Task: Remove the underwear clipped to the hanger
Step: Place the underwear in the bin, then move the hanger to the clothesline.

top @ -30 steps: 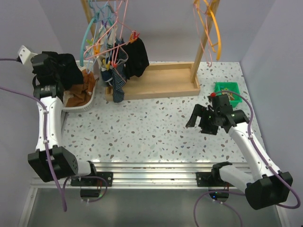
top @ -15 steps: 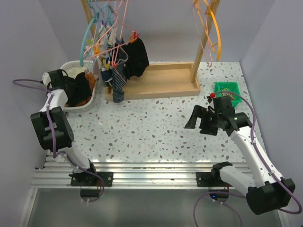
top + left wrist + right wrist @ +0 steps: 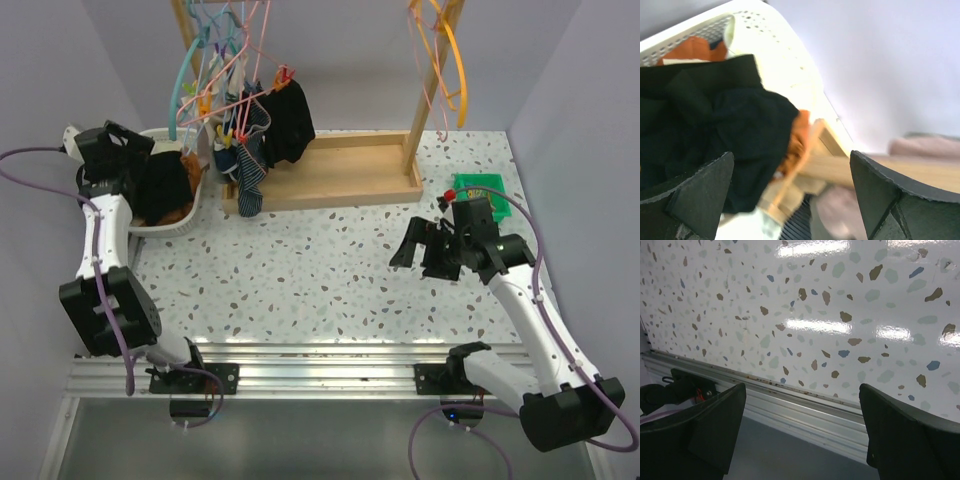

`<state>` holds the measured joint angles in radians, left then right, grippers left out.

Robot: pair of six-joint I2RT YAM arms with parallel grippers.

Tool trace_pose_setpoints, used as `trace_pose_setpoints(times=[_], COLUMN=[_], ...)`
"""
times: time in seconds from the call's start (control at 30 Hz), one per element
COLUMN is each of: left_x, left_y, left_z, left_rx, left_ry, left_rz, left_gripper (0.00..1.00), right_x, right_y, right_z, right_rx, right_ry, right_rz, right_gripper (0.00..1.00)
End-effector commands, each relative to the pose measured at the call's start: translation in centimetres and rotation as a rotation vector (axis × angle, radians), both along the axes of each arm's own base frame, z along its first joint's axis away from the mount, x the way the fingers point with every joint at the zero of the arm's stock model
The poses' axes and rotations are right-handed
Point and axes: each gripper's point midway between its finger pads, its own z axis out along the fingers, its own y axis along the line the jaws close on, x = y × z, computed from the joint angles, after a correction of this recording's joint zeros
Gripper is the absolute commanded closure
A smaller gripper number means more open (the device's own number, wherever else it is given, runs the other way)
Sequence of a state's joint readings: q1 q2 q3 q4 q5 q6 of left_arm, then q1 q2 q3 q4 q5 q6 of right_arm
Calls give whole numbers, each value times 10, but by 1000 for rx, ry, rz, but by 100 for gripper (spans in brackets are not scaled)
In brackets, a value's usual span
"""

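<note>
One black underwear [image 3: 289, 120] still hangs clipped to a hanger [image 3: 262, 85] on the wooden rack, beside dark blue striped garments [image 3: 250, 165]. Another black underwear [image 3: 162, 185] lies loose in the white basket [image 3: 190, 222], on top of orange-brown cloth. My left gripper [image 3: 135, 158] hovers at the basket's far left rim, open and holding nothing. In the left wrist view the black underwear [image 3: 715, 135] lies in the basket [image 3: 780, 45] ahead of the open left gripper [image 3: 790, 200]. My right gripper [image 3: 420, 255] stands open over the table, right of centre, with only bare table between its fingers [image 3: 910, 430].
Several coloured hangers [image 3: 215, 60] crowd the rack's left post, and an orange one [image 3: 450, 50] hangs on the right post. The rack's wooden base tray [image 3: 340, 175] lies at the back. A green box [image 3: 478, 186] sits at the right edge. The metal rail [image 3: 805, 400] runs along the near edge.
The left gripper carried a black underwear down into the basket, opened and let it go, then drew back up slightly. The right arm barely shifted.
</note>
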<state>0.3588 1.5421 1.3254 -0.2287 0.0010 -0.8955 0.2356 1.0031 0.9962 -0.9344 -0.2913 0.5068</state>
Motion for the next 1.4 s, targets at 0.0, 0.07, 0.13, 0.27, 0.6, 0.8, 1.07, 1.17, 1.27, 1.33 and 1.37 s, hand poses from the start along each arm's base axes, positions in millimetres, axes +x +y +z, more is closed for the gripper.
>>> trace_pose_setpoints(times=[0.0, 0.07, 0.13, 0.27, 0.6, 0.8, 1.07, 1.17, 1.27, 1.33, 1.37], left_x=[-29, -50, -65, -103, -183, -190, -168, -160, -144, -136, -137], left_y=[-21, -33, -42, -64, -83, -132, -178, -182, -197, -209, -211], left_z=[29, 42, 52, 84, 239, 310, 312, 308, 292, 285, 277], left_rx=[26, 36, 43, 63, 324, 496, 561, 621, 609, 610, 601], left_ry=[-54, -85, -106, -174, -475, -648, -608, -572, -512, -478, -439], left_rz=[-70, -92, -111, -134, -92, -373, -725, -745, -849, -915, -927], left_gripper=[0, 0, 0, 0, 0, 0, 1, 1, 2, 9, 11], right_x=[8, 11, 14, 14, 9, 6, 5, 2, 2, 1, 1], right_y=[12, 19, 26, 47, 69, 76, 78, 80, 81, 81, 80], right_z=[26, 35, 43, 64, 84, 79, 77, 77, 76, 76, 75], right_rx=[50, 83, 118, 222, 266, 255, 226, 229, 231, 227, 226], right_ry=[-68, -86, -102, -125, -157, -137, -136, -133, -129, -129, -127], right_rz=[60, 91, 116, 195, 296, 344, 384, 395, 397, 398, 397], right_gripper=[2, 1, 2, 1, 1, 1, 1, 1, 2, 1, 2])
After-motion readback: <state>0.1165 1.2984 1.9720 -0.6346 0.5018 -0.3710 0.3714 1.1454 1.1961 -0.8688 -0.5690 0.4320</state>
